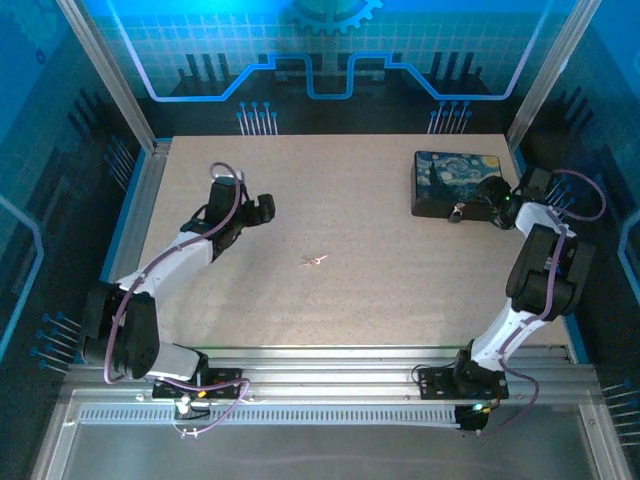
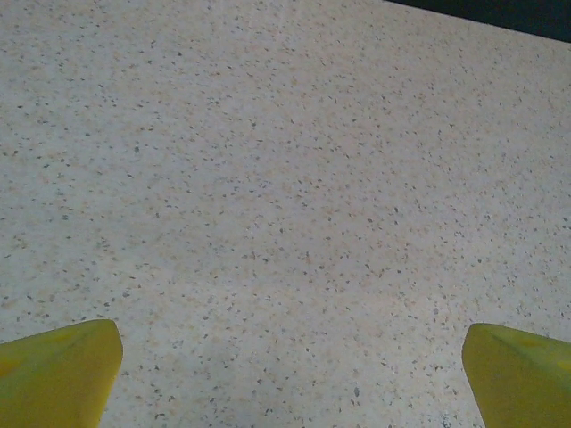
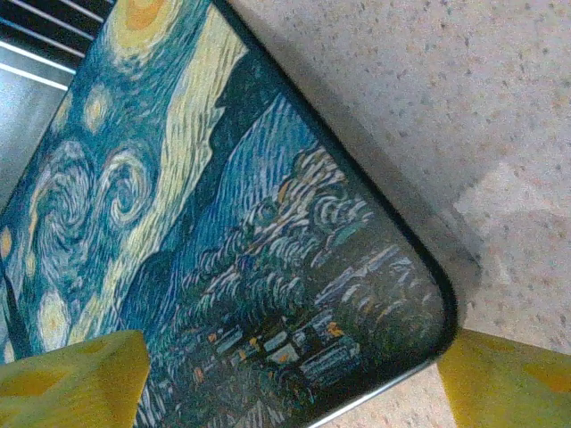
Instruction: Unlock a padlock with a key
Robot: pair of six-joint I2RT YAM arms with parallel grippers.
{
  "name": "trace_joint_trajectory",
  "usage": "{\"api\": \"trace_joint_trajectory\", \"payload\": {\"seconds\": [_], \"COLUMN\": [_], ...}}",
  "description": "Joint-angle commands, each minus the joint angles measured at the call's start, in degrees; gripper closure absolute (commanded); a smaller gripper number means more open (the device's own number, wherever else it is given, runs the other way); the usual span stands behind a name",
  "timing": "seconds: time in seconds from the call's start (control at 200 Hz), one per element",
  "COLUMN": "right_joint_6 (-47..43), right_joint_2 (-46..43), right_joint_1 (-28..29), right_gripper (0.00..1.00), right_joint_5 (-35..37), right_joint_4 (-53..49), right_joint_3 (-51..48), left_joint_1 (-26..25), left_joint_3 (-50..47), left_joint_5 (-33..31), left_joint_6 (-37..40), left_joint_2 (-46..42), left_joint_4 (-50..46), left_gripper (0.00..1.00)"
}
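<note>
Silvery and very small, the key [image 1: 313, 261] lies flat on the bare table [image 1: 390, 300] near its middle, well apart from both arms and touched by neither. The left gripper [image 1: 264, 208] hangs over the table beyond and left of the key. Its wrist view shows the yellow fingers [image 2: 55, 374] spread wide with only speckled surface between them, so it holds nothing. The right gripper [image 1: 482, 203] sits at the near right corner of the box [image 1: 450, 172], jaws likewise spread. Its wrist view shows the painted lid's rounded corner between the fingertips [image 3: 71, 385], which do not appear to press on it. A small pale fitting [image 1: 457, 212] sits at the box's near edge, just beside that gripper. It is too small to confirm as the padlock, though the placement suggests the right arm is stationed there to steady lock or box. Judgement: the task is barely begun and the key is not yet picked up. The left arm, being nearer, is the likelier one to fetch it. Risk: a thin key lying flat on a hard top offers little edge to pinch and may skid.
</note>
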Motion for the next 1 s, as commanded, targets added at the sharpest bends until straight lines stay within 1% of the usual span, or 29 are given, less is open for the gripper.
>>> {"api": "trace_joint_trajectory", "payload": {"seconds": [0.0, 0.085, 0.215, 0.3, 0.47, 0.605, 0.725, 0.875, 0.905, 0.996], "right_joint_6": [-0.7, -2.4, -5.7, -8.8, -11.4, -9.2, -6.7, -1.7, -0.7, 1.6], "right_joint_2": [4.5, 7.4, 10.8, 12.1, 12.2, 10.6, 10.2, 10.5, 10.7, 11.6], "right_joint_1": [-1.2, -1.3, -0.5, 1.7, 7.0, 11.8, 17.8, 25.1, 26.4, 29.7], "right_gripper": [0.15, 0.16, 0.23, 0.27, 0.28, 0.28, 0.27, 0.26, 0.26, 0.25], "right_joint_5": [-2.5, -3.3, -7.0, -9.2, -12.1, -13.6, -13.3, -11.6, -11.0, -10.1], "right_joint_4": [-3.3, -5.1, -6.9, -7.7, -7.3, -4.5, -2.6, 1.2, 1.9, 2.9], "right_joint_3": [4.5, 6.6, 9.0, 10.1, 9.8, 7.6, 6.4, 5.3, 5.5, 6.8], "left_joint_1": [-0.6, -0.7, -0.8, -0.8, -0.8, -0.8, -1.3, -5.5, -6.4, -8.8], "left_joint_3": [2.3, 2.9, 3.6, 4.0, 4.6, 5.6, 6.8, 8.0, 8.0, 7.3], "left_joint_5": [0.1, 0.1, 0.1, 0.0, -0.3, -0.4, 0.3, 0.0, 0.1, 1.6], "left_joint_6": [0.5, 0.5, 0.6, 0.7, 0.8, 0.2, -2.0, -4.1, -4.8, -6.3], "left_joint_2": [1.3, 1.7, 2.4, 2.9, 3.1, 3.6, 4.7, 6.6, 6.9, 7.8], "left_joint_4": [-1.3, -1.7, -1.7, -1.7, -2.0, -3.7, -6.5, -11.9, -13.1, -15.6], "left_gripper": [0.01, 0.01, 0.01, 0.01, 0.01, 0.01, 0.01, 0.02, 0.03, 0.10]}}
